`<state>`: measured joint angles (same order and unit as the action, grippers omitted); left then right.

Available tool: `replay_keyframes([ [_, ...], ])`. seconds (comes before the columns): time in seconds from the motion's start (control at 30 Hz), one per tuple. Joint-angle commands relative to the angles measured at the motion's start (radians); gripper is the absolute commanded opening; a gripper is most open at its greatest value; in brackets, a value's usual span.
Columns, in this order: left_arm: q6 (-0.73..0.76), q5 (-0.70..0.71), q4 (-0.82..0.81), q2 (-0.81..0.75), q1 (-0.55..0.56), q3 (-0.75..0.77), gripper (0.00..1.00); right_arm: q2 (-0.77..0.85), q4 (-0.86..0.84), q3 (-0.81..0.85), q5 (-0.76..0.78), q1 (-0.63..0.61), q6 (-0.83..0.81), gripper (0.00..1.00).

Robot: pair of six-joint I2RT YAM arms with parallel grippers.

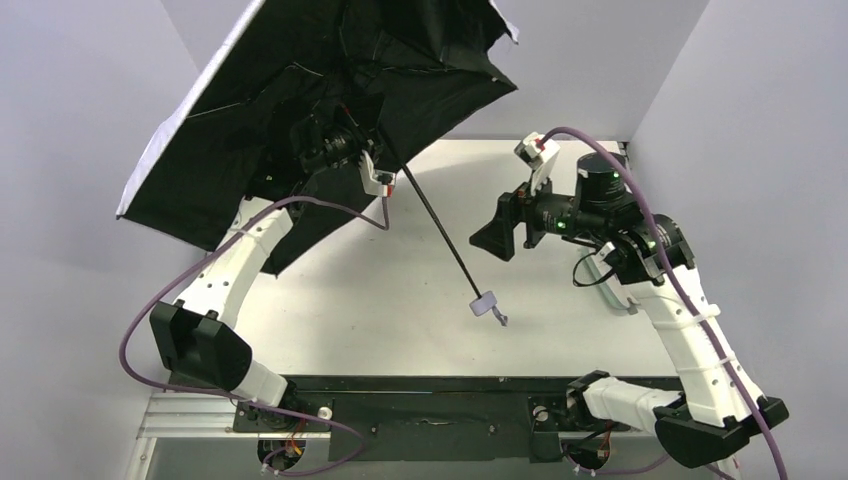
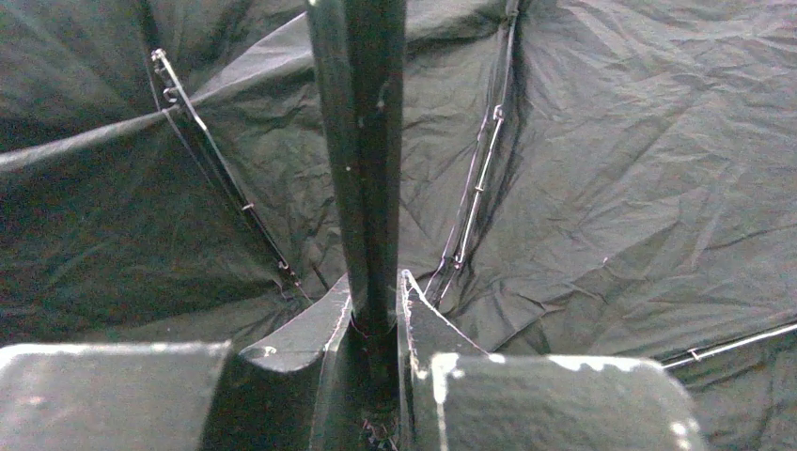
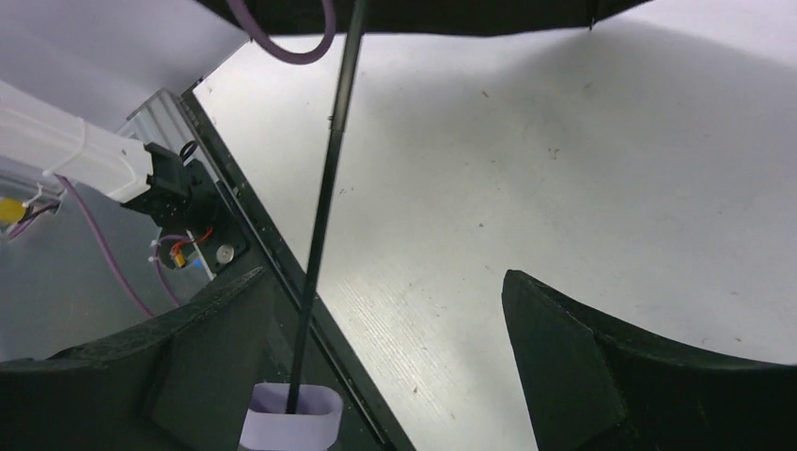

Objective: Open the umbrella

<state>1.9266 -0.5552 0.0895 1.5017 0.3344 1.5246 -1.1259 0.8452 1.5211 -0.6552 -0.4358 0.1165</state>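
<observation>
Your left hand (image 2: 374,315) is closed tight on the umbrella (image 1: 300,75), its two fingers (image 2: 301,343) pressing either side of the thin black shaft (image 1: 440,235) close under the canopy. In the left wrist view you see the shaft running straight up between them into creased black lining and thin metal ribs (image 2: 216,169).

From above, the canopy is spread open in the upper left of the frame, tilted, with the black inside facing the camera and the pale outer fabric showing only along its left edge. The shaft slants down from it toward the lower centre and ends in the small pale handle (image 1: 484,303), above the white desk (image 1: 380,300).

Your right hand (image 1: 497,237) holds nothing. Its jaws are spread wide, and it sits right of centre in the top view, just beside the shaft and apart from it. In its own camera the handle shows at the bottom edge, nearer the left-side finger (image 3: 188,366).
</observation>
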Motion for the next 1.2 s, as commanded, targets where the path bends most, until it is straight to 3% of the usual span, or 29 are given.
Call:
replay_keyframes([
  [0.0, 0.112, -0.009, 0.027, 0.009, 0.005, 0.090, 0.00, -0.048, -0.007, -0.008, 0.042, -0.063, -0.007, 0.86],
  [0.2, 0.119, 0.018, 0.046, 0.018, 0.008, 0.122, 0.00, -0.109, -0.050, -0.059, 0.059, -0.126, -0.019, 0.84],
  [0.37, 0.124, 0.043, 0.046, 0.023, 0.008, 0.128, 0.00, -0.148, -0.127, -0.127, 0.054, -0.159, -0.006, 0.76],
  [0.5, 0.146, 0.062, 0.038, 0.034, 0.005, 0.136, 0.00, -0.176, -0.133, -0.157, -0.005, -0.178, -0.024, 0.65],
  [0.73, 0.151, 0.121, -0.022, 0.081, -0.008, 0.181, 0.00, -0.184, -0.014, -0.192, -0.040, -0.177, -0.166, 0.28],
  [0.97, 0.163, 0.136, -0.060, 0.115, -0.057, 0.235, 0.00, -0.195, 0.099, -0.205, -0.067, -0.146, -0.260, 0.02],
  [1.17, 0.193, 0.178, -0.119, 0.150, -0.094, 0.253, 0.03, -0.195, 0.192, -0.168, -0.077, -0.150, -0.374, 0.00],
])
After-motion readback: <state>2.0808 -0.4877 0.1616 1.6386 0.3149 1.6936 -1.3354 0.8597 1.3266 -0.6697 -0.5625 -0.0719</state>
